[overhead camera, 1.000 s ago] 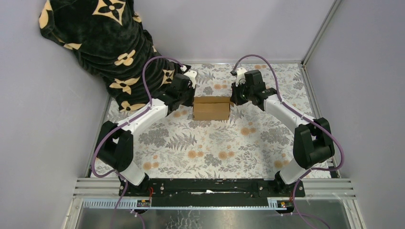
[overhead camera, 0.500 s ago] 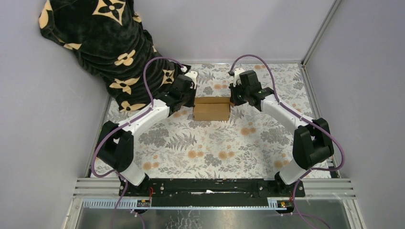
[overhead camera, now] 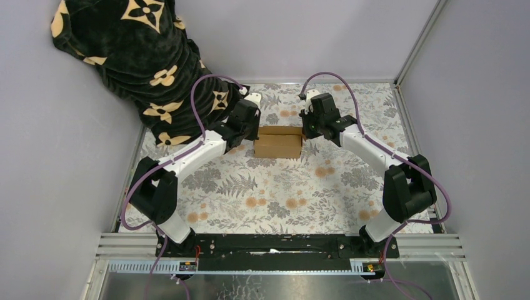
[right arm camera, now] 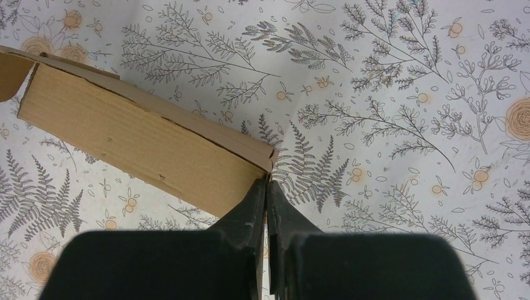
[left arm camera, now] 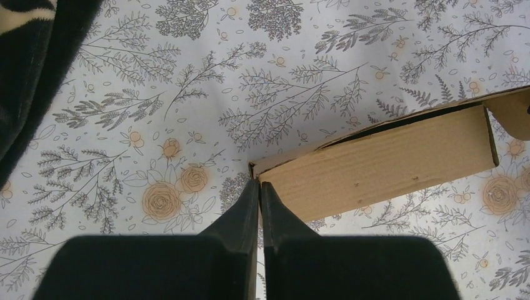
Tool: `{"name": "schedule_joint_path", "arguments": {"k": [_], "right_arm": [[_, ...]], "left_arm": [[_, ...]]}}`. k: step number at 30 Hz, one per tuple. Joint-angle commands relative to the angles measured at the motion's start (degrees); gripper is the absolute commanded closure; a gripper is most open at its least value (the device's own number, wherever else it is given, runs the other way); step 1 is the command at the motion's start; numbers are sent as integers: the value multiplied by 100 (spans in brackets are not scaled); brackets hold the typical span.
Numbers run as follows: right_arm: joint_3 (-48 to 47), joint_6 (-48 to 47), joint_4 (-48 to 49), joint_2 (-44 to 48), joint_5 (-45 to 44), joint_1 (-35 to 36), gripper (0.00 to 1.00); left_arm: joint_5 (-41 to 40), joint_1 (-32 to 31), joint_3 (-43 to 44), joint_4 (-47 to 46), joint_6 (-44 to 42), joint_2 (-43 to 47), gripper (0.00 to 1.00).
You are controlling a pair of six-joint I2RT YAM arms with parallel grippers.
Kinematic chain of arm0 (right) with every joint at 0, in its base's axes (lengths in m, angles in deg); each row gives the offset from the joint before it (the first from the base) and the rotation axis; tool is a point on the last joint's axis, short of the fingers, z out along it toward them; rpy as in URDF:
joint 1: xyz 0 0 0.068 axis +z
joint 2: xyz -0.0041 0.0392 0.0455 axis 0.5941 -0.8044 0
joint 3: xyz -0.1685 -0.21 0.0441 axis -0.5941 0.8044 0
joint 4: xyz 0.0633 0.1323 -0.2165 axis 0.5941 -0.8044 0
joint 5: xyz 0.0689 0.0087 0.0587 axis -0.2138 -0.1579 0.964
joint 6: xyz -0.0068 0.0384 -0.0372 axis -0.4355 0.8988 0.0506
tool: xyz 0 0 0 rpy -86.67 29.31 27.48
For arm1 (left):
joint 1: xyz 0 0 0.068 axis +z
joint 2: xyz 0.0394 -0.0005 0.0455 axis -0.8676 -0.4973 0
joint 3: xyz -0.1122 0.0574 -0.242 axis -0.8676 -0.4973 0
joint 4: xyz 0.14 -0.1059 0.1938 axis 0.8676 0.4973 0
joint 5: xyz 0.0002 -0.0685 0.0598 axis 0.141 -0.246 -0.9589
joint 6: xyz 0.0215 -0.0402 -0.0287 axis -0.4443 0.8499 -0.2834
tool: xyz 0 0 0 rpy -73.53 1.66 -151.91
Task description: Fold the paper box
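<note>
Shows the paper box (overhead camera: pixel 277 142) lying on the far middle of the counter (overhead camera: pixel 281 187), long axis left to right, between left fingers (left arm camera: pixel 247 209) and right fingers (right arm camera: pixel 253 203), both pairs closed, tips at opposite end corners, equally near.

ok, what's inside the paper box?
Can't tell. The paper box is nearly closed. Its cardboard panel covers the interior, and only a thin dark slit shows along one edge. Nothing is visible through it.
</note>
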Motion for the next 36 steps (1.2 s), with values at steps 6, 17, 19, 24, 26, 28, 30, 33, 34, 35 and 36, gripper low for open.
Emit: {"name": "schedule_joint_path", "arguments": {"k": [6, 17, 19, 24, 26, 28, 30, 33, 34, 35, 36], "right_arm": [[-170, 204, 84, -8, 213, 296, 100], [-128, 231, 93, 17, 154, 346, 100], [-105, 239, 90, 33, 137, 357, 100], [-60, 239, 91, 74, 116, 357, 100], [-28, 246, 92, 96, 107, 354, 100], [-14, 255, 92, 113, 94, 363, 100], [12, 265, 93, 121, 88, 367, 100], [40, 285, 85, 146, 64, 375, 100], [49, 291, 92, 157, 62, 370, 100], [54, 304, 90, 170, 47, 370, 100], [58, 309, 90, 175, 37, 375, 100]], "left_arm": [[181, -309, 102, -67, 385, -128, 95], [45, -342, 12, -50, 652, -44, 95], [18, -366, 10, -50, 709, -39, 95], [-84, -444, -24, -53, 857, -40, 95], [-136, -467, -57, -51, 899, -30, 95], [-172, -493, -93, -74, 943, -10, 95], [-217, -509, -134, -84, 995, 10, 96], [-308, -551, -183, -90, 1048, 30, 96], [-330, -556, -203, -108, 1070, 38, 96], [-355, -560, -241, -136, 1085, 50, 96], [-354, -569, -273, -157, 1099, 68, 96]]}}
